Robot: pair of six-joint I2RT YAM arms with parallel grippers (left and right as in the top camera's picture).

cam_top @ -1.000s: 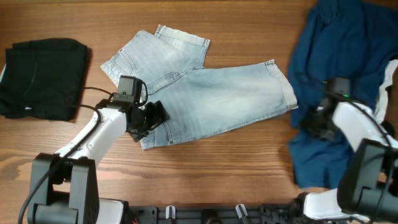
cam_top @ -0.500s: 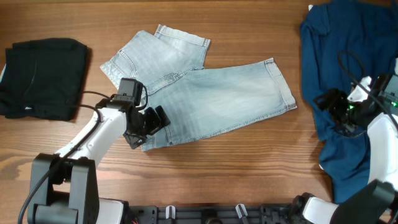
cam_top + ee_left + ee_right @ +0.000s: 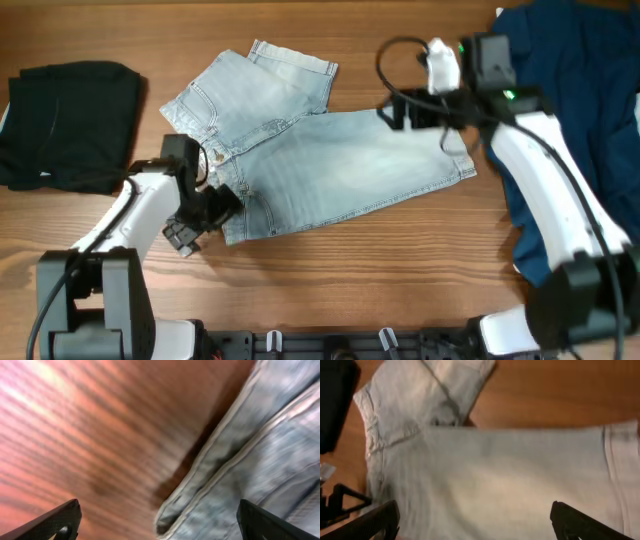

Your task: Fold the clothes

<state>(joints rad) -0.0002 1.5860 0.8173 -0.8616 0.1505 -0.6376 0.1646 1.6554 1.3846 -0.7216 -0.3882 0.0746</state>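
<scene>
The clothes, pale light-blue denim shorts (image 3: 330, 160), lie spread flat mid-table, one leg folded up at the back left, the other reaching right. My left gripper (image 3: 203, 220) hovers open at the waistband's lower-left corner. In the left wrist view it (image 3: 160, 530) straddles the shorts' stitched edge (image 3: 250, 455), with bare wood to the left. My right gripper (image 3: 395, 115) hangs open over the upper edge of the right leg. The right wrist view is motion-blurred; there the right gripper (image 3: 477, 527) has pale denim (image 3: 500, 475) filling the span between its fingers. Nothing is held.
A folded black garment (image 3: 70, 125) lies at the left edge, also in the right wrist view (image 3: 335, 395). A big dark-blue garment (image 3: 575, 110) is heaped at the right, partly under the right arm. Bare wooden table (image 3: 350, 280) runs along the front.
The right arm swung from the dark-blue garment at the right over to the shorts and its jaws opened. The left gripper drew back left to the waistband corner, staying open.
</scene>
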